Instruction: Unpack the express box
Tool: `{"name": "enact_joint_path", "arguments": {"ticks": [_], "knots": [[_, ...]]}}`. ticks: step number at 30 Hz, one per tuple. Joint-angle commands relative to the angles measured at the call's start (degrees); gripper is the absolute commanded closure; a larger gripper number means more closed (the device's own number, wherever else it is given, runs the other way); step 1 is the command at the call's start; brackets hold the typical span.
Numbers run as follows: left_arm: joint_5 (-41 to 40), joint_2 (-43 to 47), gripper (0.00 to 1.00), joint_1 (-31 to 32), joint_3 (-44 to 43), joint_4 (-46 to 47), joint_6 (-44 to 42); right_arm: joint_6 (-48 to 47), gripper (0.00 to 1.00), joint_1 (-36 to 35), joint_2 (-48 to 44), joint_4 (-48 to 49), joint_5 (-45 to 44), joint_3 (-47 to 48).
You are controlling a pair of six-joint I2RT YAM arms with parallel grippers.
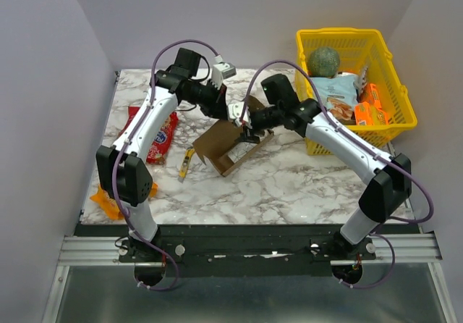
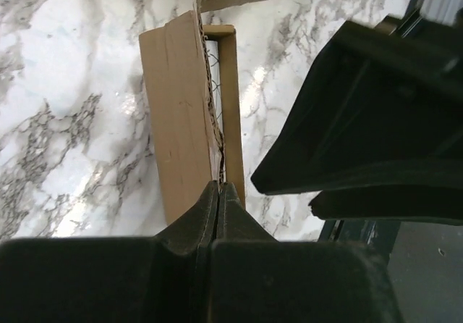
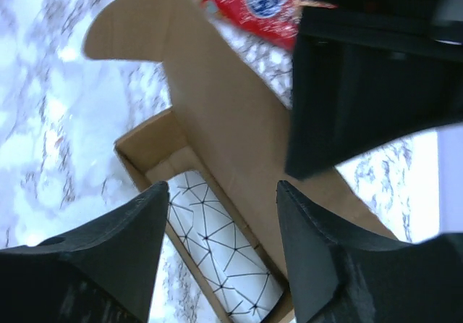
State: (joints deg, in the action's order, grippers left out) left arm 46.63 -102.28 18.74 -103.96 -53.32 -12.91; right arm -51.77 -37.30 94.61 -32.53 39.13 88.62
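The express box (image 1: pixel 223 148) lies open mid-table, a brown carton with its lid flap (image 3: pixel 194 84) raised. Inside it lies a white packet with black line pattern (image 3: pixel 217 254). My left gripper (image 1: pixel 233 120) is shut on the thin edge of the box's flap (image 2: pixel 217 149); its fingertips (image 2: pixel 219 187) meet on the cardboard. My right gripper (image 1: pixel 248 133) hangs open just over the box's opening. Its fingers (image 3: pixel 137 221) straddle the white packet and nothing is between them. The two grippers are close together; in the left wrist view the right gripper (image 2: pixel 376 120) is black at the right.
A yellow basket (image 1: pixel 405 124) with snacks and a round green thing stands at the back right. A red snack bag (image 1: pixel 155 136) lies left of the box, a yellow knife (image 1: pixel 187 164) beside it, and an orange bag (image 1: pixel 107 201) at the front left edge.
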Motion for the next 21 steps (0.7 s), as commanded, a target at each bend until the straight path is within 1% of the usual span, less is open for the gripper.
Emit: {"name": "enact_joint_path", "arguments": {"ticks": [1, 2, 5, 7, 10, 16, 21], "knots": [[3.73, -0.73, 1.0, 0.59, -0.01, -5.91, -3.35, -22.53, 0.37, -0.58, -0.12, -9.38, 1.92, -3.97], [4.34, -1.16, 1.0, 0.85, -0.27, -6.61, -3.79, -25.02, 0.41, -0.84, -0.3, -10.87, 1.48, -4.94], [5.05, -2.92, 1.0, 1.12, -1.68, -9.52, -5.11, -31.36, 0.46, -1.2, -0.74, -11.5, -0.11, -7.93], [5.14, -3.45, 1.0, 1.38, -2.21, -9.87, -5.11, -35.13, 0.48, -1.46, -0.57, -11.59, -2.29, -9.86], [5.84, -3.63, 1.0, 2.0, -2.03, -10.05, -5.2, -38.04, 0.51, -1.81, 0.4, -11.41, -4.67, -11.53], [7.42, -3.45, 1.0, 3.67, 1.13, -9.7, -5.55, -39.99, 0.53, -2.51, 3.29, -9.74, -8.1, -13.47], [8.12, -4.07, 1.0, 4.02, 1.83, -9.35, -5.2, -41.83, 0.54, -2.87, 5.93, -11.76, -8.9, -12.42]]}}
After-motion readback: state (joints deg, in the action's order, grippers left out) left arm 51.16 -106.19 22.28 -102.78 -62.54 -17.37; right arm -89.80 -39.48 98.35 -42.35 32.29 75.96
